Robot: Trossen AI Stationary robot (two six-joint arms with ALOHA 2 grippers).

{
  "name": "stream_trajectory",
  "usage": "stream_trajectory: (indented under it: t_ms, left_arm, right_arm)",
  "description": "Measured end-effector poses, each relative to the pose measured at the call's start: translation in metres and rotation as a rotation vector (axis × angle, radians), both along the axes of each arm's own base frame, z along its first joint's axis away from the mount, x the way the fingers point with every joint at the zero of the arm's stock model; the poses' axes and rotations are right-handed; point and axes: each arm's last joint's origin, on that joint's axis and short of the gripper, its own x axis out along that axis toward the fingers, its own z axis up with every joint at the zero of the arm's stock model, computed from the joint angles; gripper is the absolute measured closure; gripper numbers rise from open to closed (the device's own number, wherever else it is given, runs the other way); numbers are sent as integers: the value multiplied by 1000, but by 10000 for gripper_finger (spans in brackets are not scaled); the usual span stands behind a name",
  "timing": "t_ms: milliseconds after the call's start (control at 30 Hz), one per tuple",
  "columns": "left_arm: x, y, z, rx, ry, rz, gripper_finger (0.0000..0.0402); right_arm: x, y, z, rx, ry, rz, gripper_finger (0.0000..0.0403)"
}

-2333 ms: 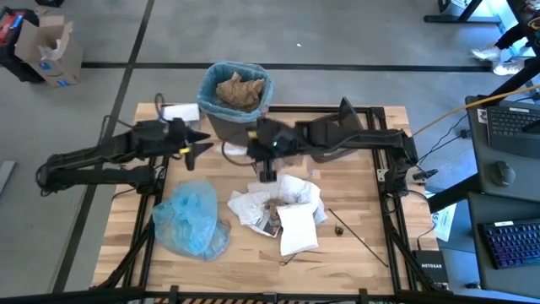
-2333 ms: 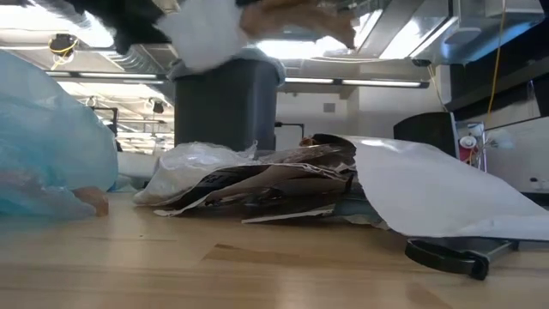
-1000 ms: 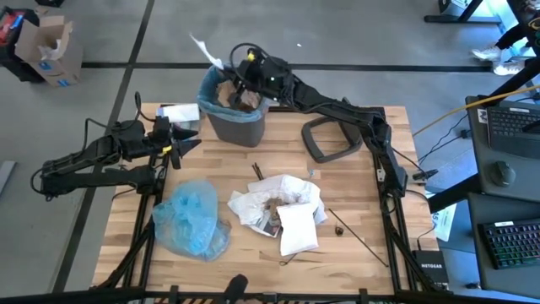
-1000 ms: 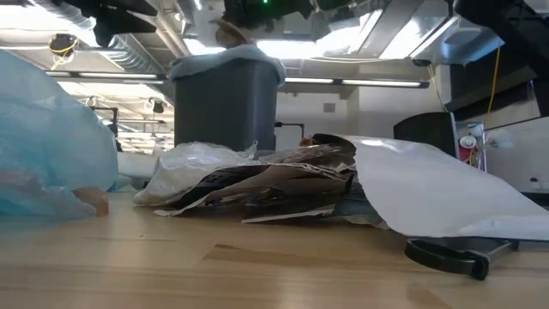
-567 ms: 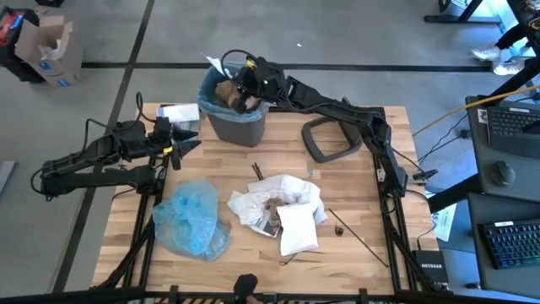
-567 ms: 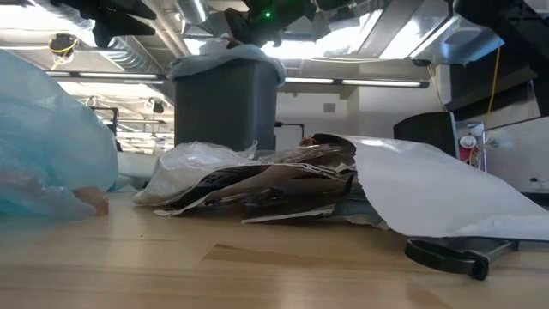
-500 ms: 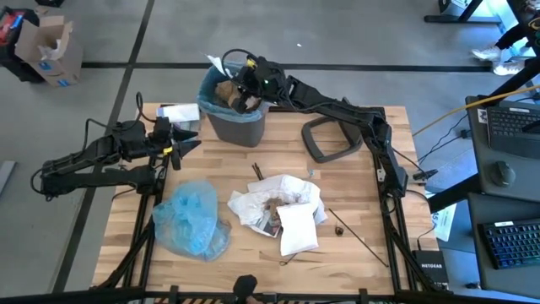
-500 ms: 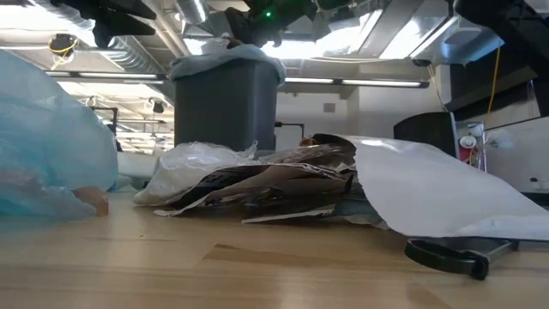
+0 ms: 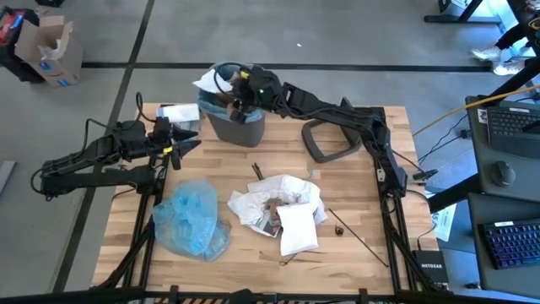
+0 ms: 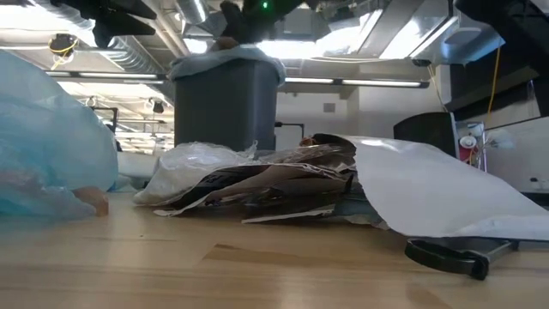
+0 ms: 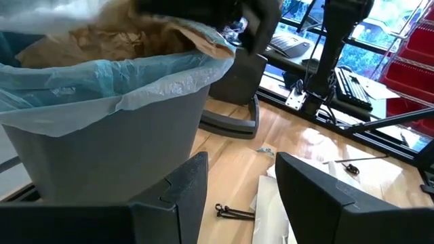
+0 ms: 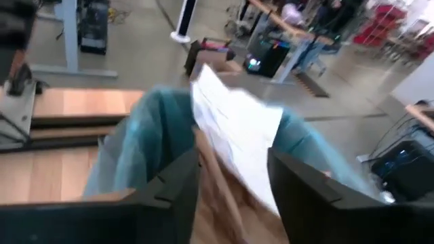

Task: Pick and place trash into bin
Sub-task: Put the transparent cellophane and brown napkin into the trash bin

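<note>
The dark grey bin (image 9: 234, 110) with its blue liner stands at the table's far edge, with crumpled brown paper (image 11: 129, 41) inside. My right gripper (image 9: 234, 95) hangs over the bin's mouth, fingers apart. A white sheet of trash (image 12: 234, 129) lies ahead of them, across the liner's far-left rim (image 9: 207, 82). More trash (image 9: 278, 207) lies heaped mid-table: white mailers, crumpled paper and a printed packet. My left gripper (image 9: 190, 140) waits open, just left of the bin. My right gripper's fingers stand apart on either side of the white sheet's near end (image 12: 237, 179), over the bin's brown paper. I cannot tell whether either finger touches the sheet.
The grey lid (image 9: 332, 139) lies on the table right of the bin. A crumpled blue bag (image 9: 192, 221) sits near left. Thin dark sticks (image 9: 359, 238) lie near right, a short one (image 9: 257, 171) mid-table. A flat white card (image 9: 179, 112) lies at the far left.
My right gripper has moved across to the bin's mouth and tipped downward. The white sheet, which stuck up above and beyond the bin's far-left rim, has come down and now lies on that rim.
</note>
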Motion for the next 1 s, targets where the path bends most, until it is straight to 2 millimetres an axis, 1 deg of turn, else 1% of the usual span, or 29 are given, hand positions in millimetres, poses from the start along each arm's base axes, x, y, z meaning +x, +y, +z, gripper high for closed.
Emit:
stream_trajectory:
  t_ms: [100, 200, 300, 433, 500, 567, 667, 800, 867, 1000]
  left_arm:
    - [0, 0, 0, -6, -6, 2, 235]
    - [1, 0, 2, -9, -23, 4, 235]
    - [5, 1, 7, 0, -51, 3, 235]
    - [14, 5, 30, 9, -54, 33, 235]
    - [22, 8, 43, 11, -28, 69, 235]
    - [33, 14, 56, 19, 7, 113, 235]
    - [53, 25, 77, 32, 67, 150, 235]
    - [83, 48, 100, 70, 172, 191, 235]
    - [97, 62, 105, 80, 230, 215, 235]
    - [113, 92, 115, 49, 288, 304, 235]
  right_arm:
    - [-5, 3, 17, -9, -8, -20, 222]
    - [-11, 5, 32, 11, -17, -28, 219]
    - [-19, 7, 42, 38, -26, -46, 219]
    - [-34, 11, 52, 71, 6, -50, 219]
    - [-40, 13, 57, 77, 9, -46, 219]
    - [-44, 13, 58, 85, 27, -48, 219]
    - [-48, 13, 61, 88, 40, -44, 219]
    - [-54, 10, 66, 78, 31, -51, 219]
    - [-58, 12, 68, 70, 58, -48, 219]
    - [-72, 15, 75, 25, 131, -42, 219]
